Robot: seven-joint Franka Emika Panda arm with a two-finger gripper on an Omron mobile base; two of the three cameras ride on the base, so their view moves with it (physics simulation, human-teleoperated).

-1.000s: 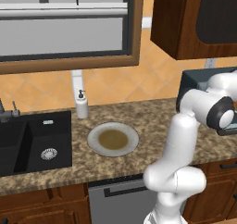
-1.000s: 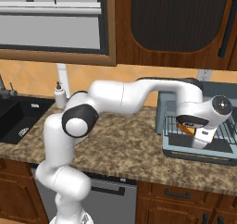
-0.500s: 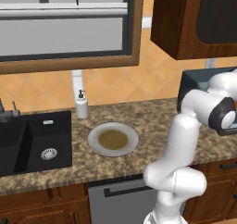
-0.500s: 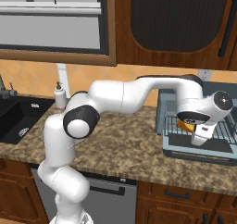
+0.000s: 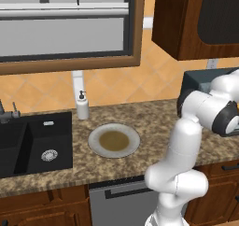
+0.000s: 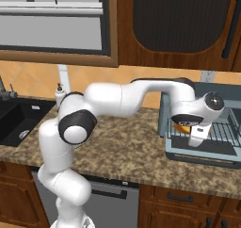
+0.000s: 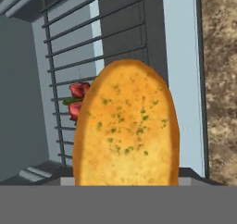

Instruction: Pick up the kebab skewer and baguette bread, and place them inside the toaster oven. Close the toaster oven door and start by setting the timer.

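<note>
We see the arm stretched out to the toaster oven (image 6: 207, 128), which sits at the 3 o'clock end of the granite counter (image 6: 127, 151) in the right base view. The toaster oven door (image 6: 202, 152) is dropped flat toward us, and the wire rack (image 7: 88, 56) inside is exposed.

The gripper (image 6: 188, 128) hangs over the rack at the oven's mouth, clamped on the baguette bread (image 7: 126, 126); an orange patch of the bread peeks out just under the hand in the right base view. In the hand view we note the bread standing large between the jaws, golden with green flecks. The finger tips themselves show at either side of it.

The kebab skewer (image 7: 76, 100) lies on the rack; its red chunks and a green bit show at 9 o'clock of the bread, partly hidden behind it.

In the left base view the grey plate (image 5: 114, 140) sits on the counter, with a black sink (image 5: 35, 143) at its 9 o'clock and a soap dispenser (image 5: 82, 106) at its 11 o'clock.
</note>
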